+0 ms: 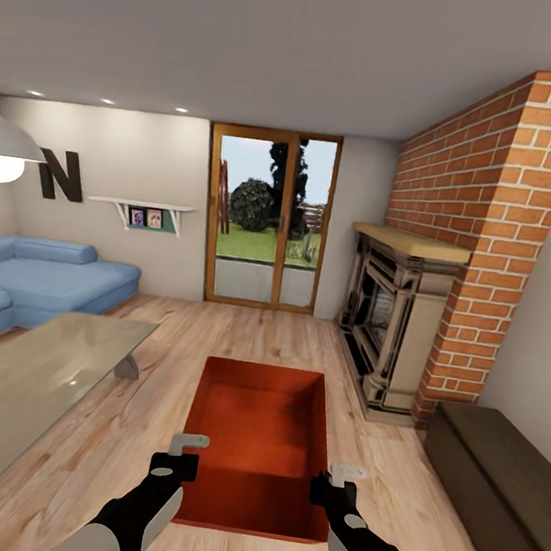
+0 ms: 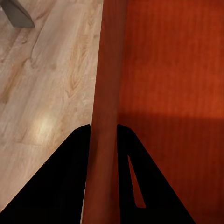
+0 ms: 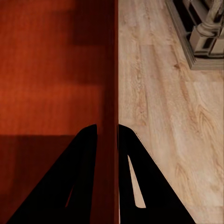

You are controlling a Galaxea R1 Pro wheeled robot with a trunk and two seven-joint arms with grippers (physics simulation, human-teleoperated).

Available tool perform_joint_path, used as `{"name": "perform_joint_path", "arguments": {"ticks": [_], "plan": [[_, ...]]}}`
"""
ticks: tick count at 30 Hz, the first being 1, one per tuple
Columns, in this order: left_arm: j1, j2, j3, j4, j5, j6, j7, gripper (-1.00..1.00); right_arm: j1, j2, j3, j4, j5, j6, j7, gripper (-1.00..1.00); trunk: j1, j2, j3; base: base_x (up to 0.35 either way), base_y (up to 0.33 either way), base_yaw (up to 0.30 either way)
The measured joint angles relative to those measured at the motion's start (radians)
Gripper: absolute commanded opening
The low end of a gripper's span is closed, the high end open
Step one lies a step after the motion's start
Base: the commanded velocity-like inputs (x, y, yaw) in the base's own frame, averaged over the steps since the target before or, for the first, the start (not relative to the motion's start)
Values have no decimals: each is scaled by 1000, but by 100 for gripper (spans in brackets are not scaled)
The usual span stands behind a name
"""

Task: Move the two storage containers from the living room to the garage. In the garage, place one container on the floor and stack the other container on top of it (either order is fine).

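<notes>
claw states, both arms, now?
Left claw: shut on the container wall.
Right claw: shut on the same container's opposite wall.

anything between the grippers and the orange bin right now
Nothing visible. The left gripper straddles one side wall of the storage container, and the right gripper straddles the opposite wall, fingers on either side of each.

You're looking at the storage container (image 1: 259,446) out in front of the fireplace (image 1: 394,325); your left gripper (image 1: 187,454) and right gripper (image 1: 335,481) sit at its two long walls, about midway along.
</notes>
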Motion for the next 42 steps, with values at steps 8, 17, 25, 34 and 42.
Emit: {"name": "perform_joint_path", "arguments": {"ticks": [8, 17, 25, 34, 42], "plan": [[0, 0, 0, 0, 0, 0, 0, -100, 0, 0, 0, 0, 0, 0, 0, -100, 0, 0, 0, 0, 0, 300], [0, 0, -2, 0, -3, 0, 0, -100, 0, 0, 0, 0, -1, 0, 0, -100, 0, 0, 0, 0, 0, 300], [0, 0, -2, 0, -3, 0, 0, -100, 0, -1, 0, 0, -1, 0, 0, -100, 0, 0, 0, 0, 0, 300], [0, 0, -2, 0, -3, 0, -1, -100, 0, -1, 0, 0, -2, 0, 0, -100, 0, 0, 0, 0, 0, 300], [0, -1, -1, 1, -4, 0, -1, -100, 0, -1, 1, 1, -2, 0, 0, -100, 0, 0, 0, 0, 0, 300]]}}
